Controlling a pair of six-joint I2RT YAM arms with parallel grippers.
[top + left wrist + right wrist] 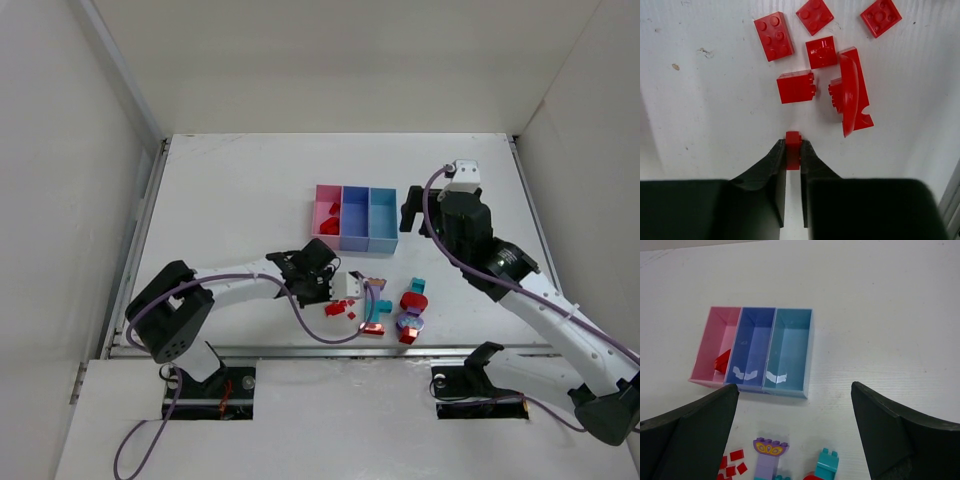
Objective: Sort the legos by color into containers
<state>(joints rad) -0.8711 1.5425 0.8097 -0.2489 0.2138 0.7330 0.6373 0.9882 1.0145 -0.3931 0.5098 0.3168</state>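
The table (pixel 230 190) carried the containers (pixel 383 222) near its centre. At their 3 o'clock the right gripper (pixel 794 387) hung with its jaws wide apart. At their 7 o'clock the left gripper (pixel 793 152) was clamped on a small red brick (pixel 793 139). The brick was probably light, stiff and slippery, best pinched across its flat sides.

Containers (pixel 355 225) behind legos (pixel 413 299); left gripper (pixel 793 149) left of legos, right gripper (pixel 794 387) right of containers.

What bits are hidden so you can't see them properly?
- Left wrist view: the fingers hide most of the pinched red brick.
- Right wrist view: the pink bin wall hides part of the red pieces; the bottom edge cuts off the purple piece.
- Top view: clumps too small to count bricks.
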